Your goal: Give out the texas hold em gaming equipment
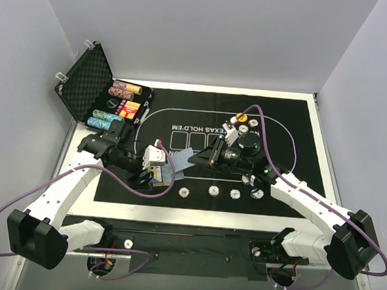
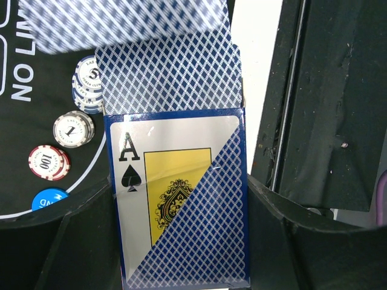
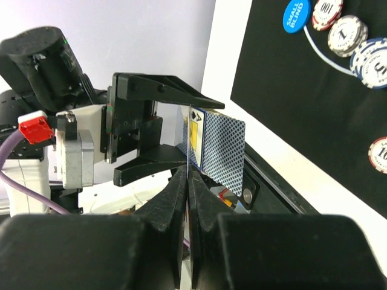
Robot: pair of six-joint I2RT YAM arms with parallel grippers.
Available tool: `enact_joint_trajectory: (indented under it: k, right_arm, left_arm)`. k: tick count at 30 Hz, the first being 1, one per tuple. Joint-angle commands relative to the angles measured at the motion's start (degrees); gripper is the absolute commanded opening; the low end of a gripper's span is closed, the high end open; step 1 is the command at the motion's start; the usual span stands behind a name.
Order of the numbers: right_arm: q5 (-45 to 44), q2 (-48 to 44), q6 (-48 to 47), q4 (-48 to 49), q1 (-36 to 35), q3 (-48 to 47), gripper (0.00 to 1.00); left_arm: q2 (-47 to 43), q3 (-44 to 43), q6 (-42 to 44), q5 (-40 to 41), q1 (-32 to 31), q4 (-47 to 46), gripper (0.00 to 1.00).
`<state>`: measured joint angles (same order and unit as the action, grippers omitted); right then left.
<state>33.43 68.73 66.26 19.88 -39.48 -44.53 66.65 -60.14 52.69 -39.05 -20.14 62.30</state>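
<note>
My left gripper is shut on a blue-patterned card box with an ace of spades on its face. Blue-backed cards stick out of the box's top. My right gripper is shut on one playing card, seen edge-on, right beside the box. In the top view the right gripper meets the left over the mat's near left. Speckled chips and a blue disc button lie on the mat; a row of chips lies along its near edge.
The black felt mat covers the table. The open black case with rolls of chips stands at the far left. More chips and a red marker lie under the right arm. The table's white border runs around the mat.
</note>
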Motion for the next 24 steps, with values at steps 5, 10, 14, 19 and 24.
enact_joint_trajectory:
  k: [5,10,14,19,24]
  right_arm:
    - [3.8,2.9,-0.4,2.4,7.6,-5.6,0.00]
    - [6.6,14.7,-1.4,5.5,10.7,-12.9,0.00]
    - [6.8,28.7,-1.9,6.2,10.7,-22.0,0.00]
    - [6.4,49.3,-1.5,4.8,9.4,-37.0,0.00]
    - [3.9,61.2,-1.4,0.7,5.9,-49.8,0.00]
  left_arm:
    - [-1.5,-1.5,-0.1,-3.9,0.3,-1.1,0.00]
    - [-1.6,-1.4,0.3,-3.8,0.3,-0.4,0.00]
    - [-1.8,-2.0,0.1,-4.4,0.5,-0.2,0.00]
    - [-1.8,-2.4,-0.9,-5.0,0.6,-0.3,0.00]
    - [-1.9,-2.5,-1.0,-4.8,0.8,-0.3,0.00]
